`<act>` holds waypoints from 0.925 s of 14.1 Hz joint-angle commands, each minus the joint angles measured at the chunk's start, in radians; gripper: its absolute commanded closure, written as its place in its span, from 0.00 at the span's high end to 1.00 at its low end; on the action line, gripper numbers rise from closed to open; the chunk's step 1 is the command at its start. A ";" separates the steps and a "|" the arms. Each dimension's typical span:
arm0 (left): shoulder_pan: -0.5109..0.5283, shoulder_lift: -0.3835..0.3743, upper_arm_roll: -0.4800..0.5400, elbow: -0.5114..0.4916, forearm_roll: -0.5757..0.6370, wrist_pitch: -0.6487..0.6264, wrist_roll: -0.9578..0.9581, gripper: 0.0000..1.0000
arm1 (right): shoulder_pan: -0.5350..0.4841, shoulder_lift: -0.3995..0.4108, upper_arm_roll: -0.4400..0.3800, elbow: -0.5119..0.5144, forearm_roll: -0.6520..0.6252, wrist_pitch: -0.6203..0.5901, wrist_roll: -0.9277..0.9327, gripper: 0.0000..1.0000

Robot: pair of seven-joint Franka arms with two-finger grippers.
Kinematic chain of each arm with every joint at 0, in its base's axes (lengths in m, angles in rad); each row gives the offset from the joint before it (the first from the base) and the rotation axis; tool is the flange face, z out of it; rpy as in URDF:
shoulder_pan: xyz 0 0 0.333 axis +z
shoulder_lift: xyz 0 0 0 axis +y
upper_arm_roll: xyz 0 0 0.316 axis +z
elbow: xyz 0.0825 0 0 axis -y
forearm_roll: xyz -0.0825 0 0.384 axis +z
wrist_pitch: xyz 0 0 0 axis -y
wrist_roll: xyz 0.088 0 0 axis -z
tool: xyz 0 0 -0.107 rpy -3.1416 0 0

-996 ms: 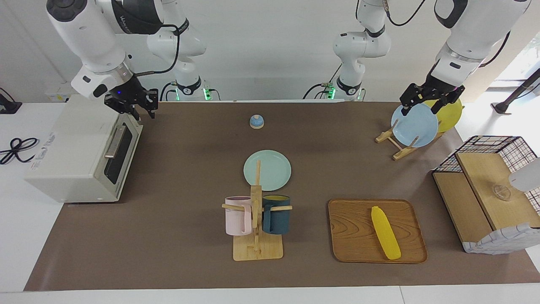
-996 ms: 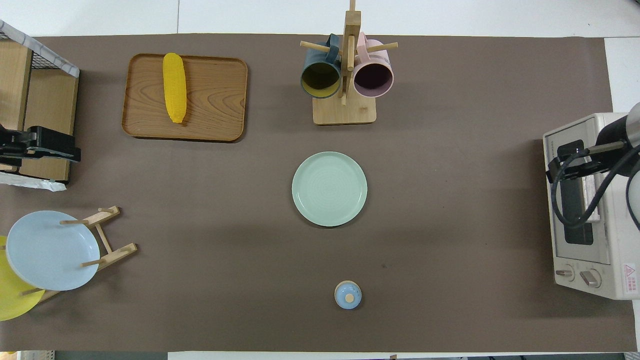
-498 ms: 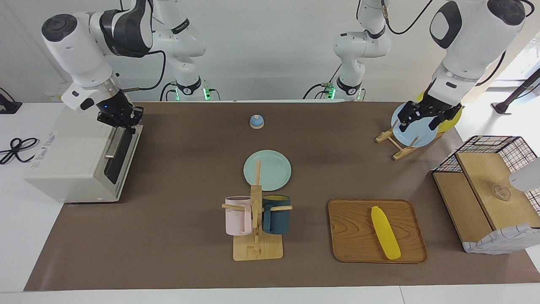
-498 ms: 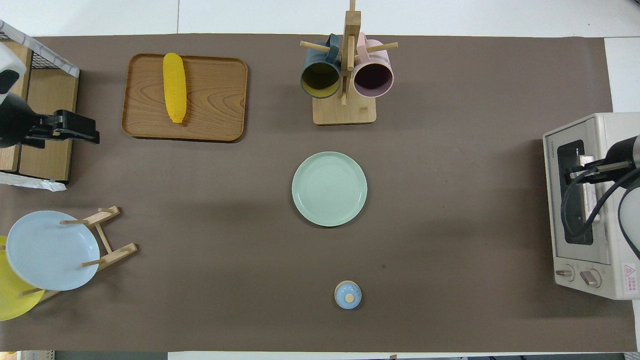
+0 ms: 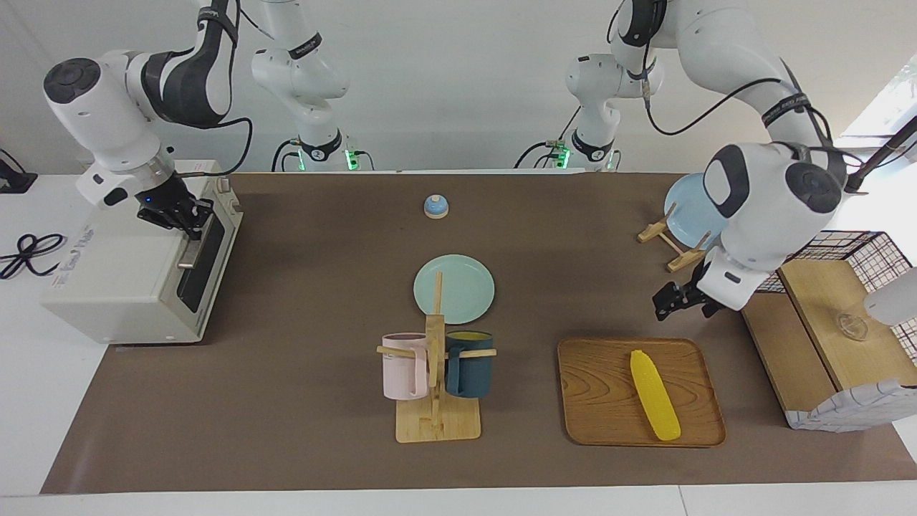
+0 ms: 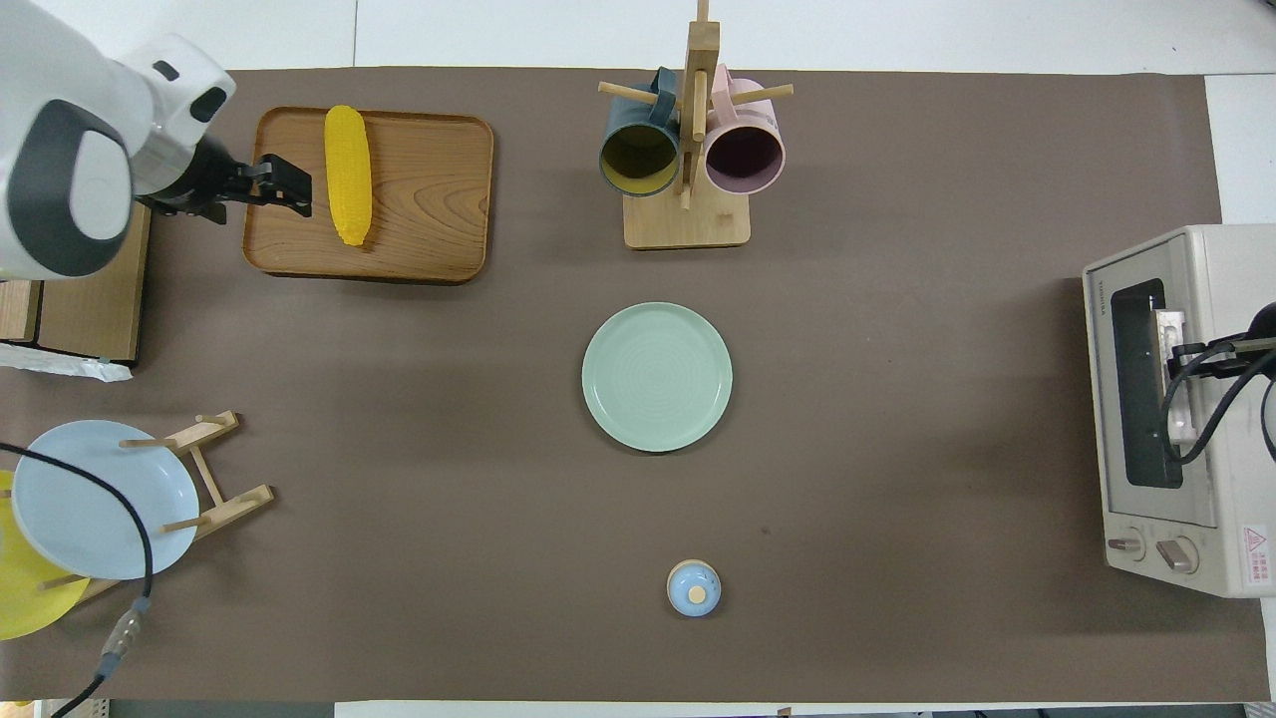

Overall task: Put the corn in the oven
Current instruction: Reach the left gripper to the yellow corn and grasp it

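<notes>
At the facing view's left the right gripper [image 5: 192,223] is clamped on the oven [image 5: 136,265] handle, while the left gripper [image 5: 670,304], fingers apart, hangs above the corn [image 5: 654,395] at lower right.

I'm seeing a green plate [image 6: 657,377] lying mid-table. Two mugs [image 6: 690,152] are hanging on a wooden rack [image 6: 687,218], beside a wooden tray [image 6: 429,189].

Yellow plate [image 6: 25,608] mostly hidden, edge-cropped.

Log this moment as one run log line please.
right hand: shut on oven door handle | left hand: open, beside tray | corn: on tray | door: closed
</notes>
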 commanded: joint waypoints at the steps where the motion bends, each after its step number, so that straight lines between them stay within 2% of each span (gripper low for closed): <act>1: -0.033 0.211 0.007 0.200 -0.013 0.045 -0.005 1.00 | -0.032 0.008 0.006 -0.018 -0.015 0.044 -0.045 0.00; 2: -0.027 0.240 0.007 0.232 -0.012 0.048 -0.002 1.00 | -0.040 0.011 0.006 -0.024 -0.015 0.051 -0.053 0.00; 7: -0.037 0.329 0.014 0.237 0.039 0.181 0.000 1.00 | -0.026 0.015 0.009 -0.039 -0.012 0.063 -0.038 0.00; 10: -0.034 0.339 0.013 0.234 0.041 0.206 0.001 1.00 | 0.030 0.031 0.011 -0.062 0.002 0.089 0.035 0.00; 11: -0.034 0.340 0.010 0.236 0.039 0.206 0.001 0.95 | 0.050 0.038 0.011 -0.064 0.002 0.100 0.054 0.00; 12: -0.034 0.340 0.010 0.237 0.039 0.208 0.001 0.86 | 0.082 0.055 0.011 -0.067 0.002 0.112 0.077 0.00; 13: -0.034 0.340 0.010 0.237 0.039 0.208 0.001 0.71 | 0.099 0.069 0.011 -0.078 0.002 0.144 0.091 0.00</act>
